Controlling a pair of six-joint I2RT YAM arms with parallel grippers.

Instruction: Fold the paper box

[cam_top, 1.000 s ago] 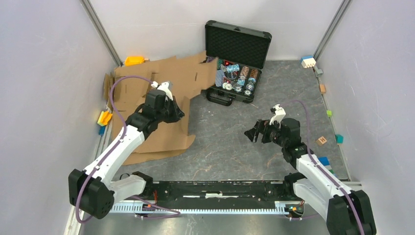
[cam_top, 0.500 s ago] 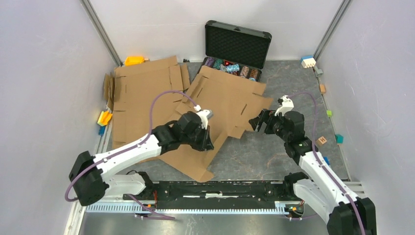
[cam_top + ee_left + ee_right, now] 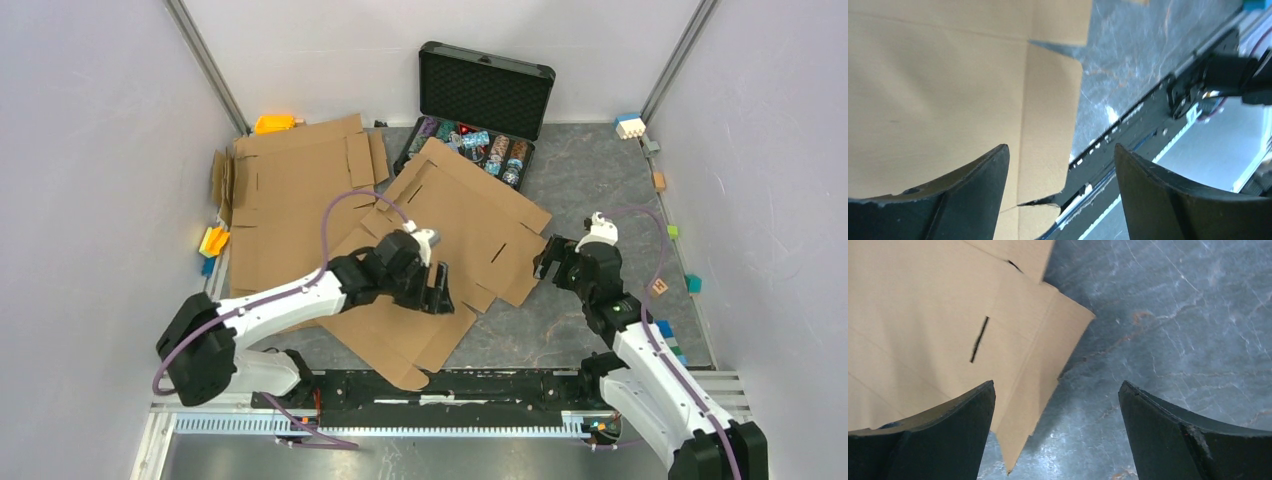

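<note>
Currently the paper box (image 3: 455, 215) lies flat on the bench (image 3: 590, 180); left end effector (image 3: 438, 292) and right end effector (image 3: 547, 263) hover released.

The paper box (image 3: 455, 225) is plain brown and unprinted, marked only by dark slit lines. Another cardboard sheet (image 3: 290, 200) is the same brown. The table (image 3: 600, 170) is grey, marbled with pale and rusty veins. The case (image 3: 487, 95) is black with dimpled foam. Its chips (image 3: 485, 150) look blue, red and brown, perhaps patterned. The left arm (image 3: 290, 298) and right arm (image 3: 655, 365) are white with black joints, and the cable (image 3: 327, 222) is purple.
</note>
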